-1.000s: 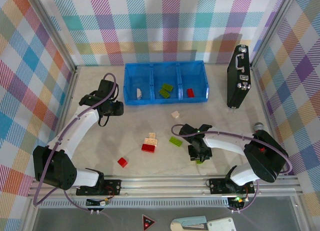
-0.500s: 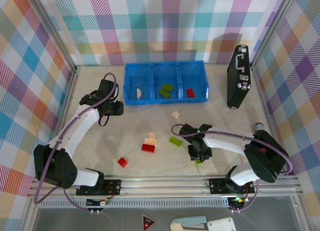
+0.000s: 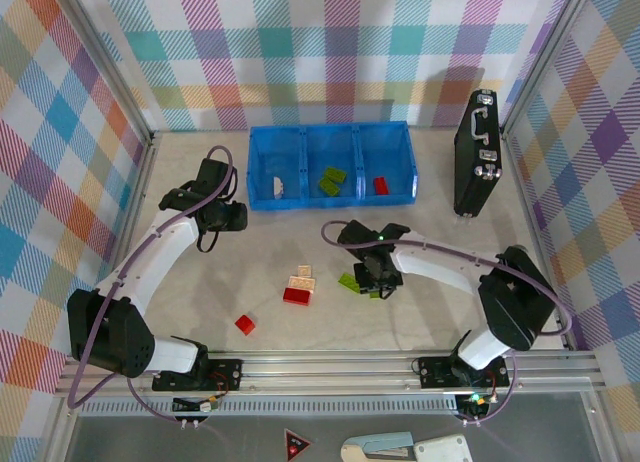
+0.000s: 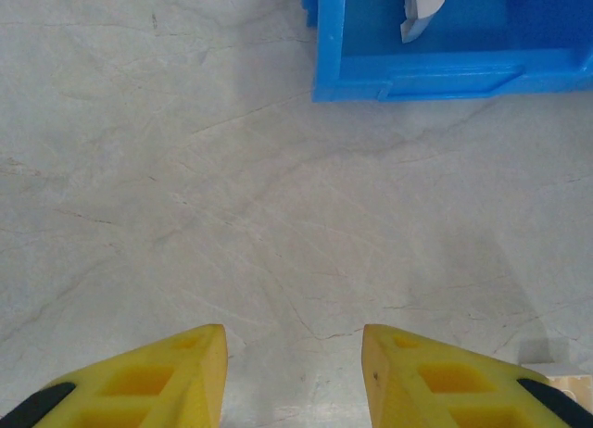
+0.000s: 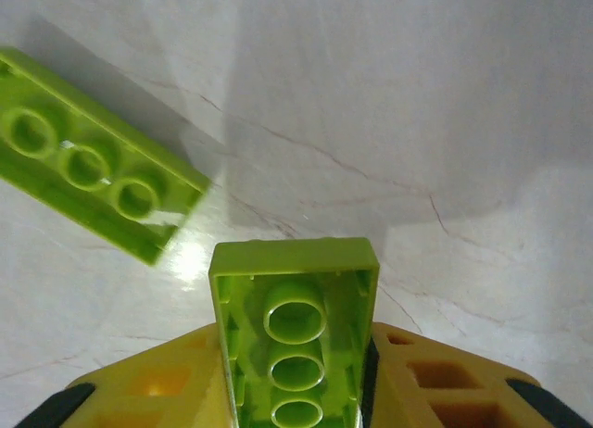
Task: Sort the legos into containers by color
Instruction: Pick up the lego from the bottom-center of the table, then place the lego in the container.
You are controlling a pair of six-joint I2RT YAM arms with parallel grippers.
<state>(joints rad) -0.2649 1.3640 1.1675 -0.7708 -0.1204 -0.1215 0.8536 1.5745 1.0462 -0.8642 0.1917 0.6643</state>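
My right gripper [image 3: 374, 285] [image 5: 295, 346] is shut on a lime green lego [image 5: 295, 326], held with its hollow underside facing the wrist camera just above the table. Another lime green lego [image 3: 349, 281] [image 5: 88, 164] lies on the table close to its left. My left gripper [image 3: 236, 217] [image 4: 293, 358] hangs open over bare table, left of the blue tray of containers [image 3: 262, 166] [image 4: 435, 76]. In the tray, the left compartment holds a white lego [image 3: 278, 187] [image 4: 422, 6], the middle one green legos [image 3: 330, 179], the right one a red lego [image 3: 381, 185].
On the table lie a red lego [image 3: 297, 296] with a cream lego [image 3: 301, 280] against its far side, and a small red lego [image 3: 245, 324] nearer the front rail. A black case [image 3: 477, 152] stands upright at the right wall.
The right arm has carried the green lego away from the front edge, up and left, to beside the loose green lego. The left arm has stayed put.
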